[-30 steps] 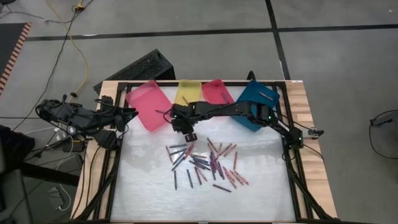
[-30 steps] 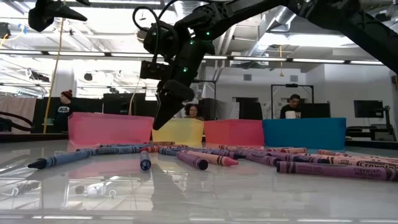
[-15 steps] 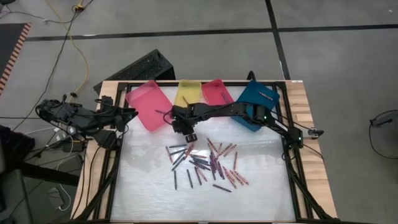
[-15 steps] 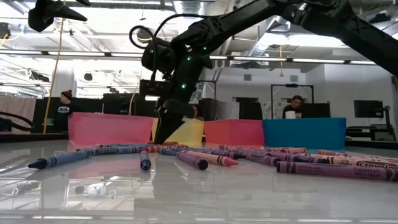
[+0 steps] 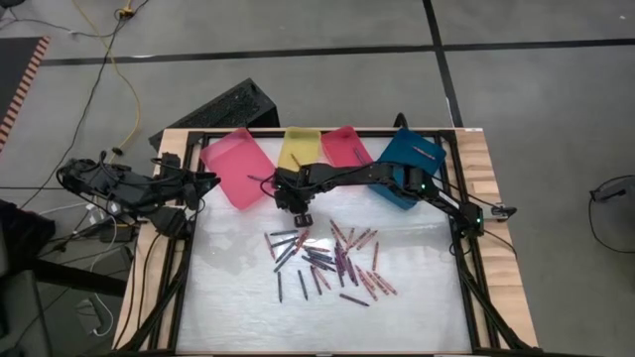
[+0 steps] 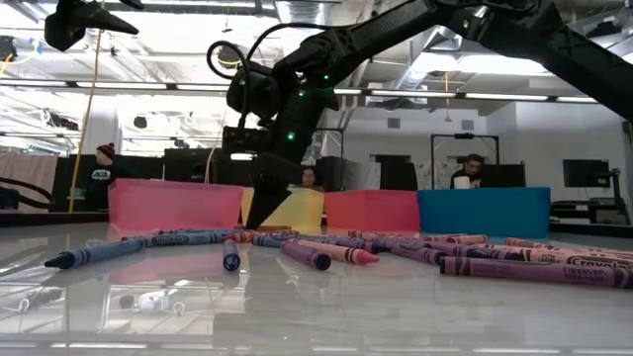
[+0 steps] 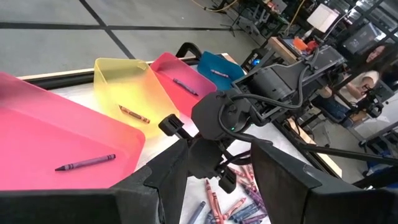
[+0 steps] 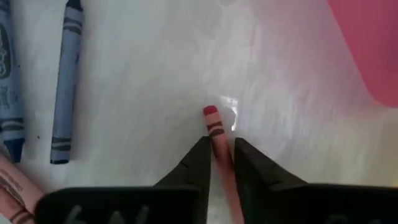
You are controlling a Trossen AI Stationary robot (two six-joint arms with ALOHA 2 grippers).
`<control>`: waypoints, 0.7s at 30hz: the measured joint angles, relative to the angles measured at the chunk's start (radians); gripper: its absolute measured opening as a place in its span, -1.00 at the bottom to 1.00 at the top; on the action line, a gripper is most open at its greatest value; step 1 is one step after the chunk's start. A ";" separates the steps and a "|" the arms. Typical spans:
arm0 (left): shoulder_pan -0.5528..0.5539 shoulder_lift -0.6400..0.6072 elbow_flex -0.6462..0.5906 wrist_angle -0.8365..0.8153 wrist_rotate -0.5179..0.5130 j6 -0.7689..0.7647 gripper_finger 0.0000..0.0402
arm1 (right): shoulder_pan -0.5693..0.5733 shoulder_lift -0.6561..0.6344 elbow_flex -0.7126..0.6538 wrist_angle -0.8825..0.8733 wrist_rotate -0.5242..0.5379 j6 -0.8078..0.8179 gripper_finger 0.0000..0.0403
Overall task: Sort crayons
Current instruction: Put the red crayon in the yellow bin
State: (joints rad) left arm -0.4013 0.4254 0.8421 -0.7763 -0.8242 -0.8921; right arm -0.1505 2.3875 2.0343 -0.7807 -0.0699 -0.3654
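White tabletop (image 5: 238,288), right gripper (image 8: 217,155) pinching thin red crayon (image 8: 215,132) with dark-banded wrapper.

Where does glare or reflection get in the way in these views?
Right wrist view: a bright highlight on the table beside the red crayon between the right tool's fingers. Low view: the glossy tabletop mirrors the crayons and ceiling lights.

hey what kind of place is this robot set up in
Most likely a robotics lab or workshop in an open industrial hall. The low view shows exposed ceiling ducts and pipes and people seated at computer monitors; the high view shows a bare concrete floor with a loose yellow cable.
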 joint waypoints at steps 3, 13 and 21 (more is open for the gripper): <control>0.000 0.000 0.000 0.000 0.000 0.000 -0.18 | 0.000 0.001 0.000 0.000 0.000 0.048 -0.80; 0.000 0.000 0.000 -0.005 -0.001 0.000 -0.18 | 0.004 -0.004 0.016 -0.007 -0.008 0.168 -0.96; 0.000 0.000 0.000 -0.004 -0.001 0.000 -0.18 | 0.012 0.003 0.149 -0.013 -0.062 0.227 -0.97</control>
State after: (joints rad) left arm -0.4013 0.4255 0.8421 -0.7807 -0.8253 -0.8917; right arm -0.1383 2.3902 2.1833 -0.7938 -0.1316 -0.1383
